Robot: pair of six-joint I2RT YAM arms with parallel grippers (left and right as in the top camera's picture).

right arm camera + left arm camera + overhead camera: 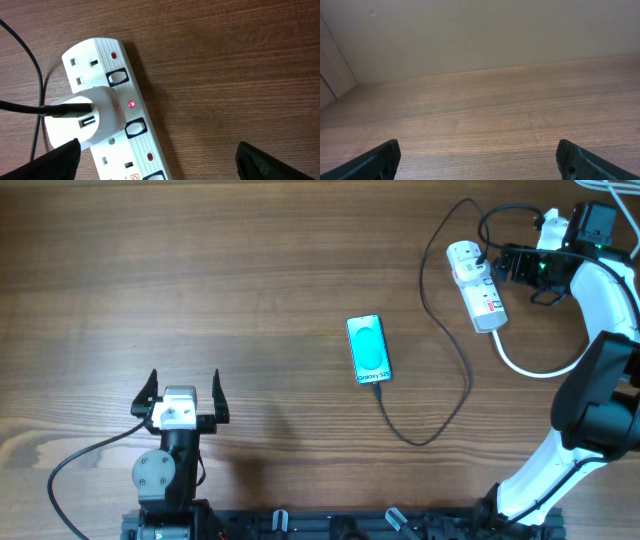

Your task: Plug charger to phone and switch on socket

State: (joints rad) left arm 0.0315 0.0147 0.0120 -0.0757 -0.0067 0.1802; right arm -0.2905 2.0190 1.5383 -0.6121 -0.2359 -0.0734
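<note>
Wood-grain desk (200,280), with a pale wall (480,35) behind its far edge.
My left hand (183,380) hovers near the front edge, fingers spread, with open wood all around it. My right hand (503,265), fingers also apart, hangs by the socket (475,285) at the far right, where a red light (131,104) glows. The phone (368,350) lies mid-desk, and the charger (440,400) reaches its near end.

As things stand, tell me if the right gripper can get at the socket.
Probably yes: the right gripper hangs open close by the socket, with nothing lying between them.
</note>
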